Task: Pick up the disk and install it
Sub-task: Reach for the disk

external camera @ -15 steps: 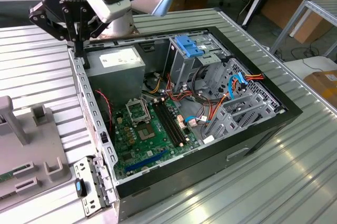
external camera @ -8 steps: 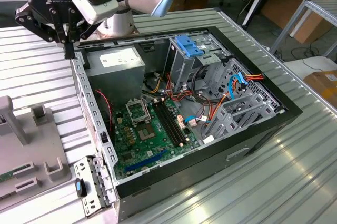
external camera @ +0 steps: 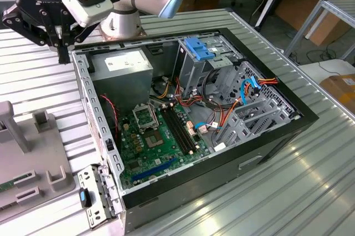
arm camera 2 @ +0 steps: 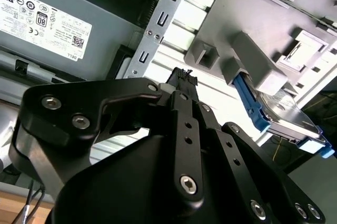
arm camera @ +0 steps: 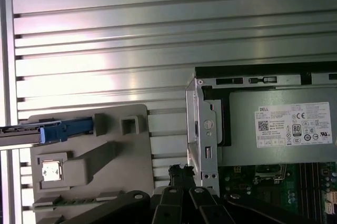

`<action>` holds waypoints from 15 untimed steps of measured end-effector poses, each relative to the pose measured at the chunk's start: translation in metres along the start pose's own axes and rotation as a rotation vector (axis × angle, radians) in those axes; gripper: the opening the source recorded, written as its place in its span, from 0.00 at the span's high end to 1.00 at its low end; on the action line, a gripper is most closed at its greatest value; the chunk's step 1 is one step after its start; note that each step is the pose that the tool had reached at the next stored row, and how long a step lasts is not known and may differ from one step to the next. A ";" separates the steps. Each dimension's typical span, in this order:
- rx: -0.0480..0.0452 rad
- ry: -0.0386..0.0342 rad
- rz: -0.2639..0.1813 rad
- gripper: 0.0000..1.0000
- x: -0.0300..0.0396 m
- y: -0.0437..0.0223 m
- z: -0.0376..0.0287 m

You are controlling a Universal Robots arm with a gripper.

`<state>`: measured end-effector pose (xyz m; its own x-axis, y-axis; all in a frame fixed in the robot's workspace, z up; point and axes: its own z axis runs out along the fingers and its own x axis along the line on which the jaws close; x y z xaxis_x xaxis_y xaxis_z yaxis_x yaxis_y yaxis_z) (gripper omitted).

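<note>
Exterior view shows the black gripper (external camera: 62, 51), fingers closed and empty, at ten o'clock of the open black computer case (external camera: 266, 155). It is judged to be approaching; pickup calls for aligning over the grey-metal, blue-framed disk (arm camera 2: 281, 116).

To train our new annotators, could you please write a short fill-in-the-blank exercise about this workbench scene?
1. The disk stands in a grey holder, ____ the computer case.
2. The plastic frame around the disk is ____.
3. The gripper hovers by a corner of the case, holding ____.
4. The label on the power supply is ____.
Missing words: outside; blue; nothing; white.
</note>
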<state>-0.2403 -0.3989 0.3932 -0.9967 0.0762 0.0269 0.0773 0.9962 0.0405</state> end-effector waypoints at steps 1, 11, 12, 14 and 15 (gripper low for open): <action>0.0000 0.0000 0.000 0.89 0.0014 -0.0001 0.0000; 0.0000 0.0000 0.000 0.89 0.0236 -0.0018 0.0006; 0.0000 0.0000 0.000 0.89 0.0250 -0.0019 0.0006; 0.0000 0.0000 0.000 0.89 0.0284 -0.0022 0.0007; 0.0000 0.0000 0.000 0.89 0.0299 -0.0023 0.0007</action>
<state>-0.2703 -0.3989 0.3932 -0.9967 0.0762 0.0269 0.0773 0.9962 0.0405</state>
